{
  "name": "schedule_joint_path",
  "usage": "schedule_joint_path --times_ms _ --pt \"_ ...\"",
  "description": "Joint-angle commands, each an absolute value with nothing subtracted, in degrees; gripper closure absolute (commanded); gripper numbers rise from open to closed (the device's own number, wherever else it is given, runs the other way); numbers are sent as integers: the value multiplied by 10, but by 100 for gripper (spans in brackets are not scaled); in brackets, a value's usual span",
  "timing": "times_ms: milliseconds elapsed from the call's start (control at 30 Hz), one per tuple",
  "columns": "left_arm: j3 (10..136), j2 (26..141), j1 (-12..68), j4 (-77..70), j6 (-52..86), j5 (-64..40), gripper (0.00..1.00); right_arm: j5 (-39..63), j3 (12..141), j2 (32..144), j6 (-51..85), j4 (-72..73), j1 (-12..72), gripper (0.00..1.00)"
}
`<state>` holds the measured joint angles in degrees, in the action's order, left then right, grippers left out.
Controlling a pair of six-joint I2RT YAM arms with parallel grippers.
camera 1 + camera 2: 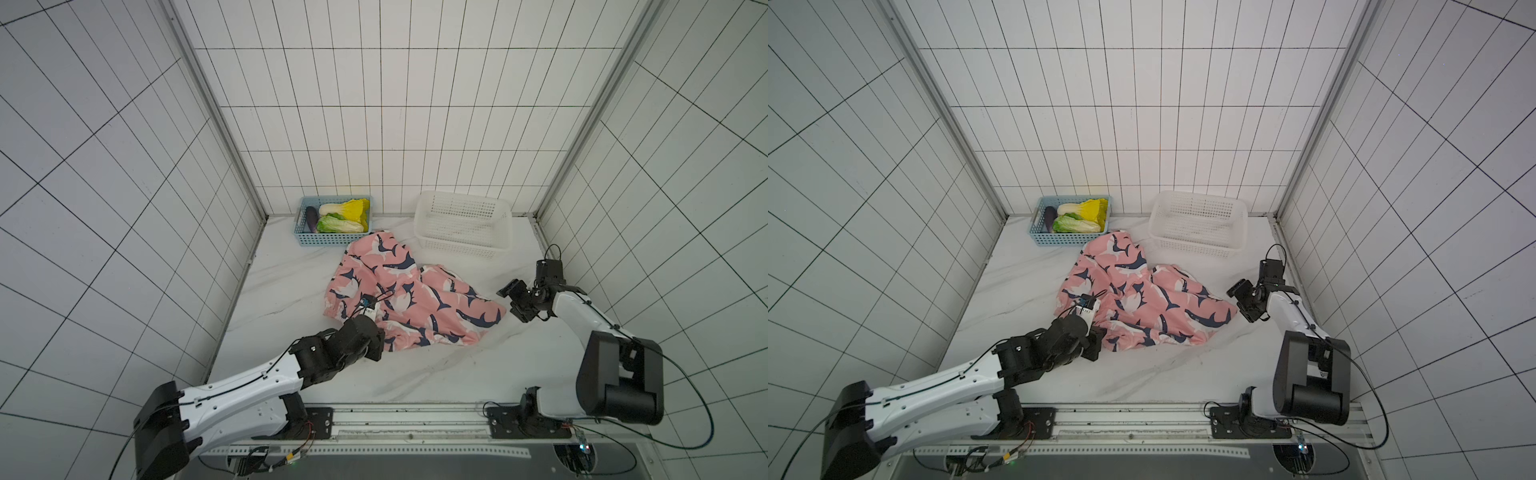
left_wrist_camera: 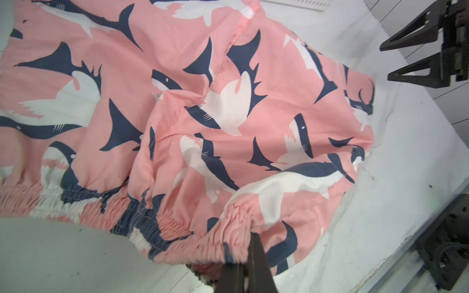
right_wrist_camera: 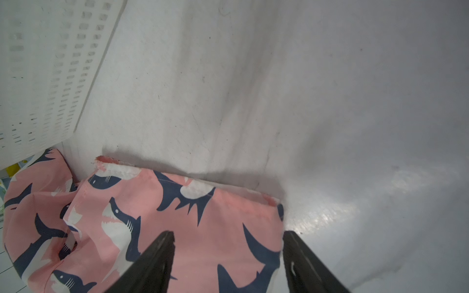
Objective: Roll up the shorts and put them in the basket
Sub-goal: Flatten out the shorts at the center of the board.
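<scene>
Shorts (image 1: 409,291) lie crumpled on the table (image 1: 291,291) in both top views, just beside the blue basket (image 1: 328,240). In the left wrist view, the left gripper (image 2: 243,253) pinches their stretchy edge tight. In the right wrist view, the right gripper (image 3: 228,236) stands wide open by their corner, holding nothing.

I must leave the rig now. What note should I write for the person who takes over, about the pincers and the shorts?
Left pincer: shut on the waistband of the shorts.
Right pincer: open at one leg's hem, holding nothing.
Shorts: crumpled on the table, on the robot's side of the blue basket and the white basket.
Done: the waistband is gripped; no roll is started.
To do: probably spread the shorts flat, then roll them up.
</scene>
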<state>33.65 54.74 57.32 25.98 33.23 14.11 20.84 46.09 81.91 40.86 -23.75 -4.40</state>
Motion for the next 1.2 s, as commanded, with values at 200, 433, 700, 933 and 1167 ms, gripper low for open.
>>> schedule_joint_path --times_ms 200,433,700,933,1167 --pt "384 581 574 317 348 202 100 209 418 753 408 -264 -34 24" --pt "374 561 574 295 347 219 100 236 377 756 420 -251 -29 28" --pt "383 536 574 298 337 235 100 259 344 765 428 -213 -24 28" --pt "397 517 574 308 333 252 100 285 352 809 453 -155 -3 56" --pt "489 516 512 357 296 239 100 309 452 774 469 -190 0 100"
